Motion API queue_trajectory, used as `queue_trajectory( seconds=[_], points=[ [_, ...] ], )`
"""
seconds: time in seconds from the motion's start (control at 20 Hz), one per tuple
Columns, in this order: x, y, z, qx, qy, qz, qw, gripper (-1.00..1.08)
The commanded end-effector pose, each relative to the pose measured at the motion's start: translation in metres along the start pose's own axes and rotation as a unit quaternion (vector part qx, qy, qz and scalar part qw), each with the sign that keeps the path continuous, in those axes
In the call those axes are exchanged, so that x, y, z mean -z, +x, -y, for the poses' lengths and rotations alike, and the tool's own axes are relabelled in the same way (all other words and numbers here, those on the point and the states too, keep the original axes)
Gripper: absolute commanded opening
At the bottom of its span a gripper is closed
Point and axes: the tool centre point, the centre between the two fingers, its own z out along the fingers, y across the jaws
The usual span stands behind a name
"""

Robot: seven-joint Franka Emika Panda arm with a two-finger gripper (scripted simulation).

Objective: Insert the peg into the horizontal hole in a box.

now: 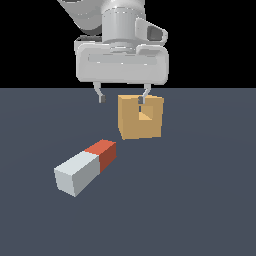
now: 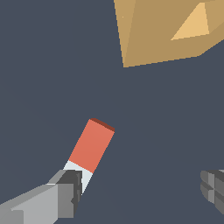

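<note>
The peg (image 1: 86, 167) lies flat on the dark floor, pale grey-white with a red-orange end pointing toward the box. The tan box (image 1: 140, 117) stands behind it, with its square hole (image 1: 145, 114) in the face turned toward the exterior view. My gripper (image 1: 123, 98) hangs open above the floor, well above the peg, holding nothing. One fingertip (image 1: 142, 99) overlaps the box's upper edge in that view. In the wrist view the peg (image 2: 91, 149) runs from beside one finger (image 2: 65, 194) toward the box (image 2: 168, 30), and the hole (image 2: 192, 24) shows as a lighter wedge.
A flat dark blue-grey floor (image 1: 200, 200) spreads around the peg and box. Black background lies beyond its far edge. No other objects show.
</note>
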Motion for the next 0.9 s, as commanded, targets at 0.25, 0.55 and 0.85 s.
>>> queue_trajectory(
  seconds=[0.25, 0.55, 0.85],
  points=[
    [-0.004, -0.005, 0.003, -0.011, -0.001, 0.0, 0.9999, 1.0],
    [-0.02, -0.024, 0.018, -0.052, -0.004, 0.0, 0.9986, 1.0],
    [-0.048, -0.053, 0.045, -0.124, -0.009, 0.0, 0.9923, 1.0]
  ],
)
